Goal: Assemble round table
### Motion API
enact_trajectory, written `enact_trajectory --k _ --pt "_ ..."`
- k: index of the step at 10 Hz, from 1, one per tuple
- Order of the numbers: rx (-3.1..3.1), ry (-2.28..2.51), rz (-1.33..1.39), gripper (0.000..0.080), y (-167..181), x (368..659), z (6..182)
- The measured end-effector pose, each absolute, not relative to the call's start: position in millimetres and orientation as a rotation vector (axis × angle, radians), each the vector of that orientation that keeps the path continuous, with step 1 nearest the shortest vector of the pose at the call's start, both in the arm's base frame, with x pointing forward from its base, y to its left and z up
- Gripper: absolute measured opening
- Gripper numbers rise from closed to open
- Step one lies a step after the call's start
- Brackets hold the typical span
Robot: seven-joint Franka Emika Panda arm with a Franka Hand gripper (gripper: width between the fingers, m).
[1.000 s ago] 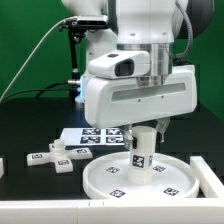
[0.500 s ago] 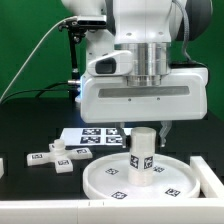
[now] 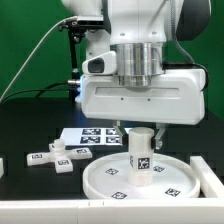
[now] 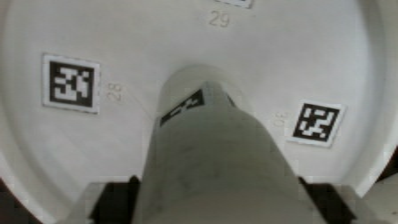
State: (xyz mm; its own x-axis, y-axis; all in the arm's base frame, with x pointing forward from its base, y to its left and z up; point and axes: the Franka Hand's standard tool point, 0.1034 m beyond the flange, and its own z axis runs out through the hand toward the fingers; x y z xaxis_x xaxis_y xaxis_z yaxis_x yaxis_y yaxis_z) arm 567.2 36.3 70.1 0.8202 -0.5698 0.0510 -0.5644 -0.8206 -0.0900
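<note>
The round disc [image 3: 170, 180] lies flat on the black table, rim up, with several tags on it. The short thick cylinder leg [image 3: 141, 152] stands upright at its centre, tag facing the camera. My gripper [image 3: 141, 128] comes straight down over the leg's top and is shut on it. In the wrist view the leg [image 4: 222, 150] fills the middle, with the black fingers [image 4: 118, 200] pressed against both its sides above the disc [image 4: 107, 140]. The small cross-shaped foot [image 3: 55, 157] lies at the exterior view's left, on the table.
The marker board [image 3: 95, 137] lies flat behind the disc. A white block [image 3: 211, 170] sits at the disc's right edge. A green curtain and a black stand are at the back.
My hand has turned about the vertical axis, from angled to square-on to the camera. The leg turned with it and stayed upright on the disc.
</note>
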Motion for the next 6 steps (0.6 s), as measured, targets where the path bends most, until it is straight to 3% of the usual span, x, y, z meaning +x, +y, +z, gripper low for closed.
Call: enact_trajectory --k 6 --pt "-2.507 1.657 -0.016 0.0407 35.6 563.2 70.0"
